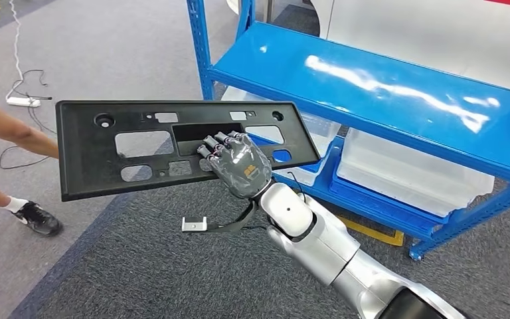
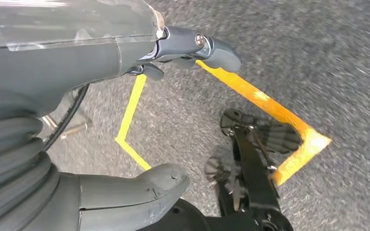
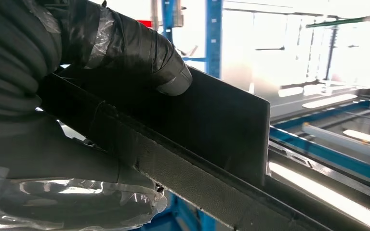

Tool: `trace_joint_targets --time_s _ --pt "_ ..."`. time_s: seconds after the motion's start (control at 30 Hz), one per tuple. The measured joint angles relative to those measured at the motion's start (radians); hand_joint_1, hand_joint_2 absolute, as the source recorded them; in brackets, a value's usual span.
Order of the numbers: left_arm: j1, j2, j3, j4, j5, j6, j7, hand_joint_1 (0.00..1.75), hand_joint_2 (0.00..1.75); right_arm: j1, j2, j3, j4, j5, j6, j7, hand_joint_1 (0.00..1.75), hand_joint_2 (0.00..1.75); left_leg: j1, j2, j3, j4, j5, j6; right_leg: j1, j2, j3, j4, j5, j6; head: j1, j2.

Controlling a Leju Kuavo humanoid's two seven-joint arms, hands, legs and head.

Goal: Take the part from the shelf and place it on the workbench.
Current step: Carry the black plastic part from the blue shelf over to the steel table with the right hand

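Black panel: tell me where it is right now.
In the head view the black panel is held in the air by the right hand, left of the blue shelf and above the grey floor, with a person's arm close to its far-left end.

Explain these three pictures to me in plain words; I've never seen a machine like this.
This is a two-armed humanoid robot. The head view looks down from high on its body: its right hand holds a flat black plastic part with cut-outs in front of a blue shelf with clear bins on the lower level. A person's arm reaches in from the side. The right wrist view shows that grip close up. The left wrist view shows the left hand, holding nothing, over grey floor with yellow tape.
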Motion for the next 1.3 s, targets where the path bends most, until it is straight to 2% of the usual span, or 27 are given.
trace_joint_targets --time_s 0.03,0.1,0.17,0.2,0.27,0.3,0.33,0.4,0.43,0.47,0.53,0.6,0.67,0.7,0.73,0.77,0.83,0.87,0.9,0.93,0.97,1.0,1.07,1.13,1.2,1.23,1.3 --pt "-0.001 -0.001 0.002 0.000 0.001 0.001 0.001 0.00 1.75 -0.001 0.001 0.002 0.000 -0.002 0.000 0.000 1.75 1.75 -0.001 -0.012 -0.002 0.002 0.002 -0.003 0.000 0.024 0.031 -0.064 0.025 -0.008 0.000 0.000" --pt "-0.002 -0.003 0.005 0.001 0.003 0.001 -0.001 0.00 1.75 -0.002 0.004 0.006 -0.001 -0.006 0.003 -0.001 1.75 1.75 0.002 -0.035 -0.011 0.004 0.006 -0.012 0.003 0.056 0.063 -0.134 0.042 -0.017 0.000 0.000" --pt "0.000 -0.001 0.008 0.001 0.005 0.001 -0.003 0.00 1.75 -0.003 0.010 0.010 -0.001 -0.011 0.006 -0.003 1.75 1.75 0.006 -0.055 -0.018 0.000 0.013 -0.025 0.003 0.040 0.068 -0.147 0.044 -0.017 0.001 0.000" --pt "0.003 -0.001 0.009 0.001 0.006 0.000 -0.003 0.00 1.75 -0.003 0.014 0.012 -0.002 -0.014 0.008 -0.004 1.75 1.75 0.005 -0.045 -0.021 0.001 0.012 -0.031 0.001 0.028 0.072 -0.155 0.048 -0.019 0.000 0.000" --pt "0.005 0.001 0.010 0.002 0.005 -0.002 -0.005 0.00 1.75 -0.004 0.022 0.014 -0.002 -0.023 0.011 -0.006 1.75 1.75 0.002 0.012 -0.042 0.045 -0.019 -0.039 -0.005 0.001 0.081 -0.173 0.057 -0.025 -0.001 0.000" --pt "0.004 0.001 0.010 0.002 0.003 -0.004 -0.005 0.00 1.75 -0.004 0.023 0.015 -0.002 -0.026 0.012 -0.006 1.75 1.75 0.002 0.045 -0.067 0.098 -0.049 -0.043 -0.004 -0.015 0.084 -0.177 0.058 -0.027 -0.002 0.000" --pt "0.002 0.002 0.010 0.002 -0.002 -0.005 -0.005 0.00 1.75 -0.003 0.022 0.015 -0.002 -0.029 0.011 -0.005 1.75 1.75 0.004 0.063 -0.097 0.163 -0.081 -0.048 -0.003 -0.031 0.084 -0.177 0.058 -0.029 -0.003 0.000" --pt "0.001 0.001 0.010 0.002 -0.018 -0.006 -0.009 0.00 1.75 0.008 0.008 0.014 -0.013 -0.032 0.008 0.001 1.75 1.75 0.010 0.074 -0.139 0.257 -0.113 -0.057 -0.003 -0.063 0.082 -0.175 0.055 -0.027 -0.003 0.000" --pt "0.003 0.000 0.009 0.002 -0.028 -0.004 -0.013 0.00 1.75 0.017 -0.007 0.013 -0.026 -0.035 0.005 0.004 1.75 1.75 0.013 0.078 -0.134 0.253 -0.103 -0.060 -0.003 -0.079 0.082 -0.173 0.053 -0.024 -0.003 0.000" --pt "0.005 -0.002 0.008 0.002 -0.037 -0.001 -0.018 0.00 1.75 0.027 -0.028 0.010 -0.043 -0.037 0.001 0.007 1.75 1.75 0.015 0.084 -0.109 0.212 -0.077 -0.061 -0.004 -0.094 0.083 -0.170 0.049 -0.020 -0.003 0.000" --pt "0.010 -0.009 0.006 0.002 -0.052 0.006 -0.031 0.00 1.75 0.049 -0.082 -0.003 -0.087 -0.042 -0.010 0.008 1.75 1.75 0.014 0.119 -0.034 0.078 -0.027 -0.060 -0.003 -0.121 0.083 -0.162 0.041 -0.009 -0.003 0.000" --pt "0.013 -0.015 0.002 0.002 -0.061 0.007 -0.044 0.00 1.75 0.074 -0.141 -0.020 -0.134 -0.049 -0.023 0.008 1.75 1.75 0.008 0.139 0.003 0.008 -0.013 -0.047 0.003 -0.141 0.084 -0.157 0.034 0.003 -0.002 0.000" --pt "0.017 -0.020 0.000 0.002 -0.066 0.006 -0.053 0.00 1.75 0.099 -0.194 -0.037 -0.176 -0.056 -0.036 0.004 1.75 1.75 0.004 0.121 0.001 0.007 -0.014 -0.030 0.006 -0.159 0.090 -0.159 0.033 0.013 -0.002 0.000" --pt "0.019 -0.021 0.000 0.002 -0.068 0.004 -0.054 0.00 1.75 0.110 -0.217 -0.045 -0.193 -0.059 -0.041 0.002 1.75 1.75 0.005 0.111 0.002 0.004 -0.012 -0.023 0.004 -0.160 0.092 -0.158 0.030 0.019 -0.002 0.000" --pt "0.021 -0.023 0.000 0.002 -0.069 0.002 -0.055 0.00 1.75 0.120 -0.239 -0.054 -0.210 -0.063 -0.043 0.000 1.75 1.75 0.006 0.102 0.003 0.002 -0.010 -0.015 0.000 -0.142 0.090 -0.147 0.018 0.024 -0.002 0.000" --pt "0.021 -0.024 0.000 0.002 -0.071 0.001 -0.056 0.00 1.75 0.130 -0.262 -0.064 -0.227 -0.066 -0.046 -0.003 1.75 1.75 0.008 0.093 0.004 -0.002 -0.008 -0.008 -0.003 -0.112 0.078 -0.115 -0.005 0.027 -0.002 0.000" --pt "0.019 -0.028 -0.001 0.003 -0.075 0.001 -0.056 0.00 1.75 0.153 -0.302 -0.085 -0.253 -0.071 -0.054 -0.007 1.75 1.75 0.007 0.073 0.003 -0.004 -0.005 0.003 -0.006 -0.046 0.025 0.004 -0.073 0.030 -0.001 0.000" --pt "0.018 -0.030 -0.001 0.003 -0.077 0.002 -0.056 0.00 1.75 0.166 -0.318 -0.093 -0.260 -0.072 -0.057 -0.007 1.75 1.75 0.006 0.059 0.002 -0.004 -0.004 0.006 -0.006 -0.032 -0.009 0.072 -0.100 0.030 -0.001 0.000" --pt "0.017 -0.031 -0.002 0.003 -0.078 0.003 -0.056 0.00 1.75 0.179 -0.332 -0.100 -0.264 -0.070 -0.058 -0.008 1.75 1.75 0.004 0.044 0.001 -0.003 -0.003 0.007 -0.005 -0.027 -0.032 0.117 -0.111 0.029 -0.001 0.000" --pt "0.017 -0.033 -0.002 0.003 -0.082 0.005 -0.056 0.00 1.75 0.190 -0.343 -0.107 -0.267 -0.066 -0.059 -0.007 1.75 1.75 0.002 0.028 0.000 -0.002 -0.002 0.008 -0.004 -0.025 -0.040 0.127 -0.100 0.026 -0.001 0.000" --pt "0.017 -0.036 -0.004 0.003 -0.088 0.007 -0.056 0.00 1.75 0.201 -0.352 -0.113 -0.270 -0.058 -0.059 -0.004 1.75 1.75 0.001 0.012 0.000 -0.001 -0.002 0.009 -0.003 -0.022 -0.030 0.099 -0.072 0.023 -0.001 0.000" --pt "0.019 -0.039 -0.007 0.003 -0.095 0.009 -0.056 0.00 1.75 0.208 -0.358 -0.121 -0.272 -0.047 -0.060 0.000 1.75 1.75 0.000 -0.002 0.001 0.002 -0.002 0.008 -0.003 -0.011 -0.002 0.036 -0.031 0.018 -0.001 0.000" --pt "0.020 -0.049 -0.016 0.003 -0.106 0.017 -0.056 0.00 1.75 0.217 -0.365 -0.138 -0.276 -0.027 -0.062 0.008 1.75 1.75 -0.002 -0.026 -0.003 0.007 -0.001 0.003 -0.005 0.037 0.054 -0.093 0.025 0.012 -0.002 0.000" --pt "0.021 -0.057 -0.023 0.003 -0.110 0.023 -0.056 0.00 1.75 0.227 -0.370 -0.151 -0.278 -0.016 -0.066 0.013 1.75 1.75 0.000 -0.049 -0.012 0.009 0.003 -0.007 -0.004 0.059 0.073 -0.140 0.036 0.013 -0.001 0.000" --pt "0.026 -0.063 -0.025 0.003 -0.110 0.024 -0.056 0.00 1.75 0.234 -0.372 -0.160 -0.280 -0.013 -0.070 0.015 1.75 1.75 0.003 -0.067 -0.019 0.007 0.008 -0.019 -0.004 0.032 0.075 -0.147 0.041 0.008 0.000 0.000" --pt "0.030 -0.066 -0.025 0.003 -0.110 0.024 -0.056 0.00 1.75 0.236 -0.373 -0.164 -0.281 -0.013 -0.071 0.016 1.75 1.75 0.001 -0.053 -0.024 0.014 0.003 -0.024 -0.006 0.019 0.078 -0.153 0.044 0.003 -0.001 0.000" --pt "0.032 -0.068 -0.025 0.003 -0.110 0.024 -0.057 0.00 1.75 0.241 -0.375 -0.170 -0.283 -0.012 -0.075 0.017 1.75 1.75 -0.002 0.010 -0.055 0.078 -0.038 -0.030 -0.009 -0.010 0.084 -0.164 0.049 -0.008 -0.005 0.000"
